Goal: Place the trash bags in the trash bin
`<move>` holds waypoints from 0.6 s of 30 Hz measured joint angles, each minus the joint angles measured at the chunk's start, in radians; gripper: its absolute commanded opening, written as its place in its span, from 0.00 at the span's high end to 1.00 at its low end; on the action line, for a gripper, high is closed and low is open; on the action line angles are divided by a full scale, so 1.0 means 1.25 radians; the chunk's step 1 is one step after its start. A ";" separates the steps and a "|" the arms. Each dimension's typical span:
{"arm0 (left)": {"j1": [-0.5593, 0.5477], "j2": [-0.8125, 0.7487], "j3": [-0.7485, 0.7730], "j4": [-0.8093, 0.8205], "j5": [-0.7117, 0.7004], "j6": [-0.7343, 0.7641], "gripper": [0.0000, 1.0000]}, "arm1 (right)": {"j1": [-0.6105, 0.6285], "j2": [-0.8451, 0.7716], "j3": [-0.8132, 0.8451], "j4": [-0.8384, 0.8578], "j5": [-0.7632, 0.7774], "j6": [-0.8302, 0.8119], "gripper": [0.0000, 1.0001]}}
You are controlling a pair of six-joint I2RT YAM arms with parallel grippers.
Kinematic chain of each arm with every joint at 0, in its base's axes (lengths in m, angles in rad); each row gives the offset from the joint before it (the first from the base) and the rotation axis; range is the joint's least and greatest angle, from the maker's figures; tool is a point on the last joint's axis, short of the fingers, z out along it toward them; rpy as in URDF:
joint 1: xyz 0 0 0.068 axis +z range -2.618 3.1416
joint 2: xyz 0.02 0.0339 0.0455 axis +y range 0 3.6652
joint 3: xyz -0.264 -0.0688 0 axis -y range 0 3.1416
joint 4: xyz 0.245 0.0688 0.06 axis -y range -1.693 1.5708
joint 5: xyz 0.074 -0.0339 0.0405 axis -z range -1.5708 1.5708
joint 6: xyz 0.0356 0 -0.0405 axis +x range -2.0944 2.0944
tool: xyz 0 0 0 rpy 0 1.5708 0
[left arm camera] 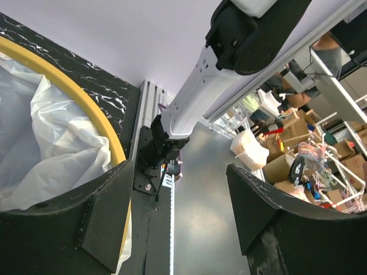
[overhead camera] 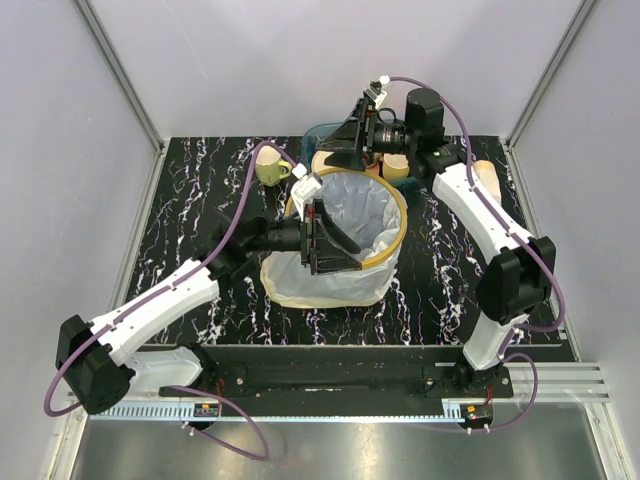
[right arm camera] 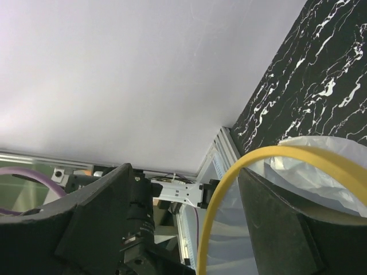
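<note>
The trash bin [overhead camera: 399, 207] stands in the middle of the black desk [overhead camera: 190, 200] with white marks. You can see its yellow ring most of the way round. A big trash bag [overhead camera: 368, 218] sits inside the bin like a liner. It is thin, white and crinkly. Its top is folded over the ring, and it hangs down the near side of the bin in a loose skirt that reaches the desk.

The left hand [overhead camera: 350, 248] is over the left side of the bin, right at the ring. Its two fingers are far apart and there is nothing between them. One finger is just beside the ring and the bag.

The right hand [right arm camera: 183, 177] is at the far side of the bin. It is open wide too, and it holds nothing. The yellow ring shows in the gap between its fingers.

A green mug [overhead camera: 271, 168] stands on the desk behind the bin, to the left.
</note>
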 measured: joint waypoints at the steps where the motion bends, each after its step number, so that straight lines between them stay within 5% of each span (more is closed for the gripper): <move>1: -0.001 -0.001 -0.010 0.024 -0.011 -0.017 0.29 | 0.000 0.002 -0.005 0.013 0.001 0.013 0.17; 7: -0.007 -0.019 -0.087 0.121 -0.052 -0.100 0.29 | 0.000 0.010 -0.055 0.078 0.000 0.065 0.17; 18: -0.008 -0.089 -0.111 0.107 -0.104 -0.112 0.29 | 0.000 0.039 -0.114 0.117 0.003 0.107 0.17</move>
